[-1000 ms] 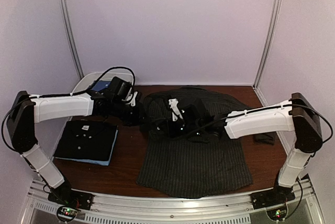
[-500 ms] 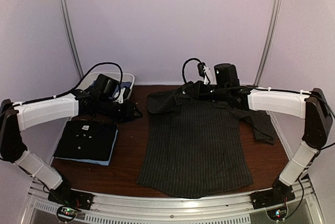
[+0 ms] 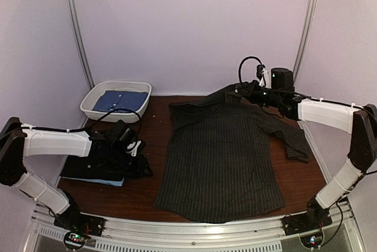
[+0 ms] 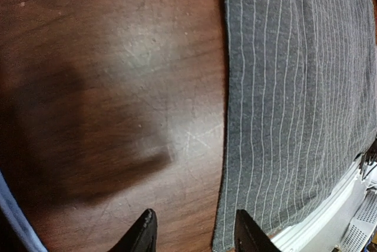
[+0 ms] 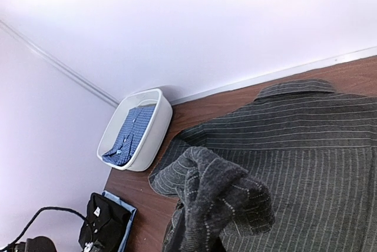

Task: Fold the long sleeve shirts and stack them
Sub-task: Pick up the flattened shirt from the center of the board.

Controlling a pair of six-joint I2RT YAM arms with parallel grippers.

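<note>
- Charcoal cloth, a bunched part of the charcoal pinstripe shirt (image 5: pixel 219 202), hangs right in front of the right wrist camera. The right gripper (image 3: pixel 246 91) looks clamped on it, though the bunch hides the fingers. Seen from above, this gripper is raised over the collar end of the shirt.
- Left gripper (image 4: pixel 194 237): jaws apart with nothing between them. It sits low over bare table (image 4: pixel 106 99), just beside the pinstripe shirt's side edge and near the folded pile.
- Most of the pinstripe shirt lies spread flat mid-table, collar far and hem near, with one sleeve (image 3: pixel 293 140) trailing off to the right. Its body is not yet folded.
- Done, as I read it: a black shirt (image 3: pixel 94 158) lies folded on top of a light blue shirt (image 3: pixel 121 181) at the near left, so two are stacked.
- Left to do: bring the pinstripe shirt's sleeves in, fold its body and set it on the pile. A blue shirt (image 3: pixel 121 100) waits in the white tub (image 3: pixel 88 103) at the far left. That puts the task roughly halfway.
</note>
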